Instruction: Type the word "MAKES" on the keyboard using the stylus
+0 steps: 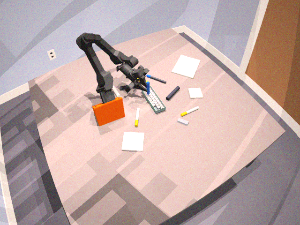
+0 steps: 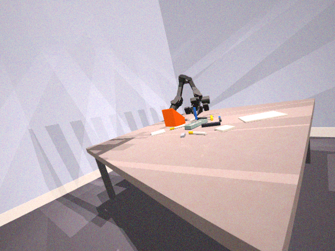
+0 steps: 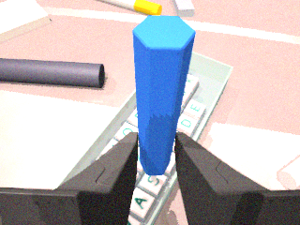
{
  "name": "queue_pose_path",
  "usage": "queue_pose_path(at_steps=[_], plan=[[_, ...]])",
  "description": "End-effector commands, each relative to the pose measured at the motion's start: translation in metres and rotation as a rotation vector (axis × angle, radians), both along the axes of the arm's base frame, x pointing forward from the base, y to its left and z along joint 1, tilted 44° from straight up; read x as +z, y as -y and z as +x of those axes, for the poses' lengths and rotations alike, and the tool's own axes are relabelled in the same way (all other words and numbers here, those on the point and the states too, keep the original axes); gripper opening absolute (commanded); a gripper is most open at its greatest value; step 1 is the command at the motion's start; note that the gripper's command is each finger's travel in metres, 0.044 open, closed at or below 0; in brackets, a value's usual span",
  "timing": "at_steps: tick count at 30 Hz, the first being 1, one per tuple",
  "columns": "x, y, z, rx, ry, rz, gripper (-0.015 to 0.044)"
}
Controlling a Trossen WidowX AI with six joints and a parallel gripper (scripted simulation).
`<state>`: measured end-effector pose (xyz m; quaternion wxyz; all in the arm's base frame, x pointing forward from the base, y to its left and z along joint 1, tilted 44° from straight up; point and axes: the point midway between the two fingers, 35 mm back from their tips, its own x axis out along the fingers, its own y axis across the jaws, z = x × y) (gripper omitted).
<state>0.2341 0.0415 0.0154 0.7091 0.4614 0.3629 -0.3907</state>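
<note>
The blue hexagonal stylus (image 1: 147,87) (image 2: 194,113) (image 3: 161,80) stands nearly upright. My gripper (image 1: 146,90) (image 3: 156,140) is shut on it. The small keyboard (image 1: 160,110) (image 2: 190,126) (image 3: 220,70) has a grey-green frame and pale keys with green letters. In the wrist view, the stylus's lower end overlaps the upper part of the S key (image 3: 151,184). The A key (image 3: 141,202) lies just below it, and the D key (image 3: 187,124) and E key (image 3: 195,109) lie up to the right. The M and K keys cannot be made out. Whether the tip touches a key cannot be told.
An orange block (image 1: 108,111) (image 2: 172,117) stands by the arm's base. A thick dark cylinder (image 1: 172,93) (image 2: 211,124) (image 3: 52,72) lies beside the keyboard. A blue-ended black marker (image 1: 157,78), yellow-and-white markers (image 1: 189,111) (image 1: 137,116), a grey eraser (image 1: 183,121) and white pads (image 1: 132,141) (image 1: 186,66) lie around.
</note>
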Motion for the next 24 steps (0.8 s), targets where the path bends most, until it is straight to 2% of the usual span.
queue_pose_path(at_steps=[1, 14, 24], plan=[[0.0, 0.0, 0.0, -0.003, 0.002, 0.0, 0.0081], [0.026, 0.025, -0.003, -0.003, 0.003, -0.002, 0.0081], [0.025, 0.024, -0.002, -0.009, 0.007, -0.005, 0.0081]])
